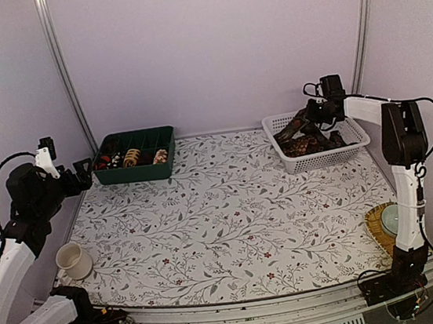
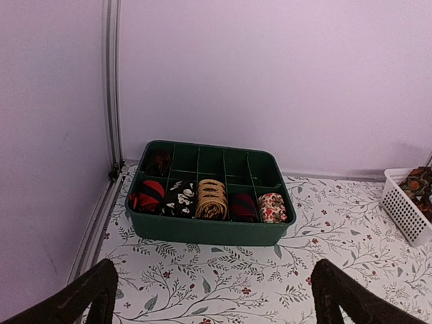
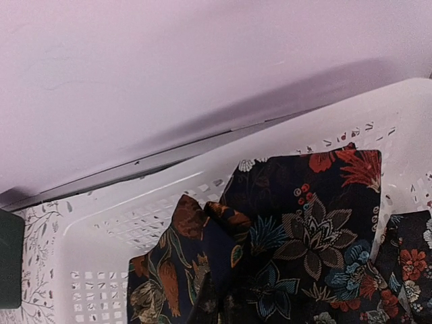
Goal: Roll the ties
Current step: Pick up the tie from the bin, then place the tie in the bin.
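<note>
Several ties lie heaped in the white mesh basket [image 1: 328, 159] at the back right. My right gripper [image 1: 308, 116] is over the basket's back left part. It looks shut on a dark floral tie [image 1: 290, 128], lifting one end. In the right wrist view that tie [image 3: 202, 270] bunches towards the bottom middle, against the basket wall [image 3: 128, 223]; the fingers are hidden under the cloth. Several rolled ties [image 2: 212, 199] sit in the front row of the dark green tray [image 2: 202, 231], at the back left [image 1: 135, 176]. My left gripper [image 1: 84, 174] [image 2: 214, 270] is open and empty, in front of the tray.
A cream cup [image 1: 74, 261] stands near the left arm's base. A woven mat with a pale bowl [image 1: 387, 222] lies at the right front edge. The basket's corner shows in the left wrist view [image 2: 405, 212]. Walls close in behind and on both sides.
</note>
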Tool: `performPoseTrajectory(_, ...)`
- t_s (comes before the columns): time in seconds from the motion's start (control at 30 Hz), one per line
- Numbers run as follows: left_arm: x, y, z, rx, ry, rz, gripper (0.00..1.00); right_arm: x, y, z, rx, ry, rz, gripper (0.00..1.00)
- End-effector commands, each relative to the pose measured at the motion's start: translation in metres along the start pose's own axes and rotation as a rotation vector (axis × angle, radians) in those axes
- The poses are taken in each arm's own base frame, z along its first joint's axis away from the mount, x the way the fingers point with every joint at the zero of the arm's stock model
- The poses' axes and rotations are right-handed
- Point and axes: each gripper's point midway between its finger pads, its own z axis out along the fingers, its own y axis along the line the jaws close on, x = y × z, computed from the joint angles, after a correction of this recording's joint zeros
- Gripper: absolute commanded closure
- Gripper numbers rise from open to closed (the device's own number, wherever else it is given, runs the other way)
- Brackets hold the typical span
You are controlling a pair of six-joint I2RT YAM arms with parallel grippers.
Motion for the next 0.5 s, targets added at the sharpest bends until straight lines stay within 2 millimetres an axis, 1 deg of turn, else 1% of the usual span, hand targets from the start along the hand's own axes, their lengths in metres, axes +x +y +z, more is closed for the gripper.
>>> performPoseTrajectory(0.0, 0.0, 0.003, -0.001, -0.004, 0.0, -0.006, 0.0, -0.139, 0.094, -0.195, -0.25, -0.389, -0.026, 1.0)
performPoseTrajectory(0.13, 0.0, 0.002, -0.001, 0.0, -0.002, -0.004, 0.0, -0.149, 0.105, -0.219, -0.296, -0.422, -0.031, 1.0)
performPoseTrajectory(0.3, -0.002, -0.005, -0.002, 0.037, -0.009, -0.001, 0.0, -0.162, 0.11, -0.244, -0.296, -0.471, -0.044, 1.0)
performPoseTrajectory(0.47, -0.004, -0.014, -0.003, 0.093, -0.019, 0.0, 0.0, -0.169, 0.114, -0.262, -0.305, -0.503, -0.056, 1.0)
